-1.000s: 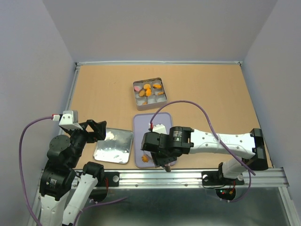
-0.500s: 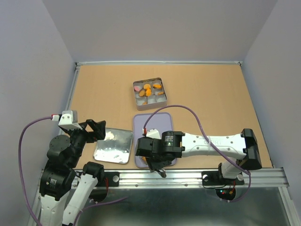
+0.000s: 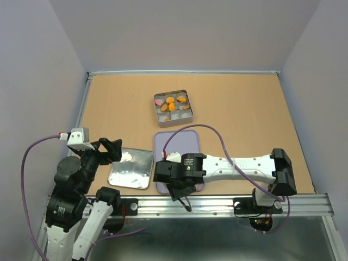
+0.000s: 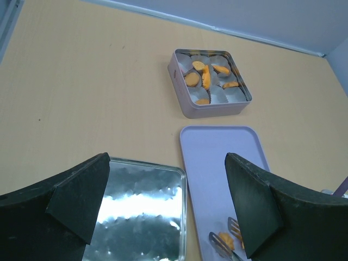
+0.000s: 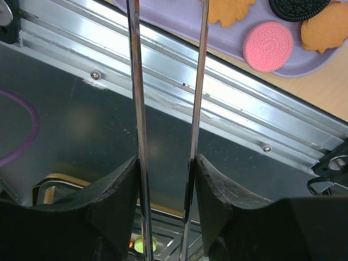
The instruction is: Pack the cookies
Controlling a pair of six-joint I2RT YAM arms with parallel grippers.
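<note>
The cookie tin (image 3: 173, 107) stands at mid-table and holds several orange cookies (image 4: 202, 76) and a pink one. On the near end of the purple tray (image 3: 179, 142) lie an orange flower cookie (image 5: 231, 11), a pink round (image 5: 267, 46), a black round (image 5: 296, 6) and another orange one (image 5: 326, 30). My right gripper (image 3: 176, 187) is shut on metal tongs (image 5: 136, 81) over the tray's near left corner. In the left wrist view the tongs' tips (image 4: 220, 243) sit on either side of an orange cookie (image 4: 227, 237). My left gripper (image 4: 168, 190) is open and empty above the tin lid (image 4: 136, 212).
The shiny tin lid (image 3: 130, 168) lies left of the purple tray. A metal rail (image 3: 228, 204) runs along the table's near edge, right under the tongs' handle. The right arm's purple cable (image 3: 228, 142) arcs over the tray. Walls enclose the table.
My right gripper with the tongs has moved left and nearer, onto the tray's near left corner. It now covers the orange cookie seen there before. The left arm has not moved.
</note>
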